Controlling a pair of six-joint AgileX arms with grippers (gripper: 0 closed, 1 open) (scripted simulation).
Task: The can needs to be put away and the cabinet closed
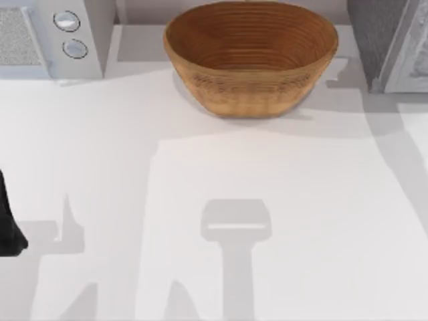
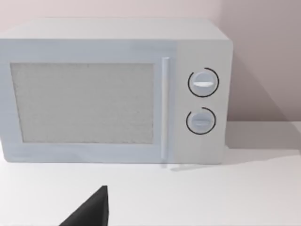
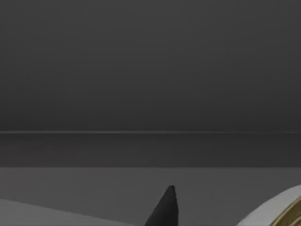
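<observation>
Looking into the dark interior of the cabinet [image 1: 382, 40] at the bench's far right, your right wrist view caught the can [image 3: 282, 212] by its gold-topped rim on the cabinet floor, just beside one black fingertip [image 3: 164, 209] of the right end effector, though you could not tell whether it was spread or pinching. You seemed at the placing step; next called for letting go, backing out clear and swinging the door shut, while your left arm [image 1: 8, 224] sat parked at the bench's left edge, facing the microwave [image 2: 113, 92].

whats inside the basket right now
In the top view the basket holds nothing: bare woven rings run down to its floor. The near wall's inner face is hidden behind the rim.
</observation>
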